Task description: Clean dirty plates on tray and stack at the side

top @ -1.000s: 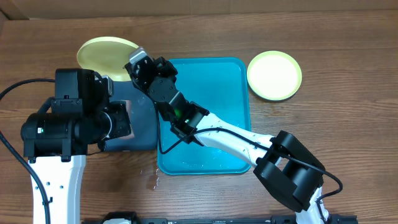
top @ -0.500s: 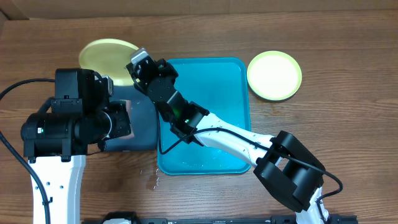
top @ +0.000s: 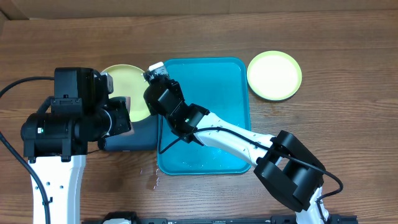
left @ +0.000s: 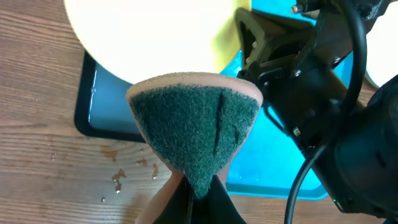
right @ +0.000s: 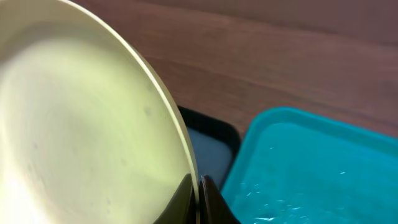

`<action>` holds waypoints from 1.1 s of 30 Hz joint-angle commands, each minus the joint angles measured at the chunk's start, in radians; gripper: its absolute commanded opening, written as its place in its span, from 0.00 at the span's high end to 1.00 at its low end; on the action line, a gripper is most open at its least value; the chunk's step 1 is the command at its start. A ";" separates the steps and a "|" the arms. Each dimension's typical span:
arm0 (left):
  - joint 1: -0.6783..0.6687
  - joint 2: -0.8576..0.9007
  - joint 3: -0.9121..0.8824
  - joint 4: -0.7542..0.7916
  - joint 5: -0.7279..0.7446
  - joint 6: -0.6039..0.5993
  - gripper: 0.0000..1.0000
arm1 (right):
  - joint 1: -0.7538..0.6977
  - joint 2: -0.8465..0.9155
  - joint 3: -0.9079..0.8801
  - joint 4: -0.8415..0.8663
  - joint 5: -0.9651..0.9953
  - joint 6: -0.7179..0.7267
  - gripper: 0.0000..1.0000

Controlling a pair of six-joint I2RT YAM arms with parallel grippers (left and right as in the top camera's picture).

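**Spotter:** Where's the plate right now?

**Me:** I have one yellow-green plate (top: pixel 124 93) pinched by its rim in the right claw (right: pixel 198 194), jaws closed thin on the edge. It hangs over the dark tray (top: pixel 142 135), just left of the teal tray (top: pixel 217 81). My left claw (left: pixel 191 198) is clamped on the folded sponge (left: pixel 194 124), which is near the plate's face.

**Spotter:** Any dirt on it?

**Me:** I can't say. The face is washed out bright in the left wrist view, so a smear may be hiding there.

**Spotter:** What worries you?

**Me:** The grip. Only the rim is held, so a hard scrub could lever the plate round or pull it free, and it would drop onto the dark tray. The sponge arm is also close to my right wrist, and a wide stroke could knock them together. The second plate (top: pixel 274 75) lies well apart, right of the teal tray.
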 commanded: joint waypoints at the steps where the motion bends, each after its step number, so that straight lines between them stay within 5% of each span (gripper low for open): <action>1: -0.003 -0.020 0.006 0.013 -0.001 0.027 0.96 | -0.035 -0.052 0.019 0.001 -0.047 0.076 0.96; 14: -0.003 0.077 0.006 0.110 -0.148 0.018 0.96 | -0.350 -0.244 0.019 -0.464 -0.244 0.140 0.96; 22: -0.002 0.288 0.006 0.155 -0.312 0.019 0.96 | -0.639 -0.258 0.019 -0.733 -0.517 0.139 0.96; 33: -0.001 0.625 0.006 0.310 -0.340 0.092 0.96 | -0.898 -0.258 0.018 -0.906 -0.528 0.123 0.96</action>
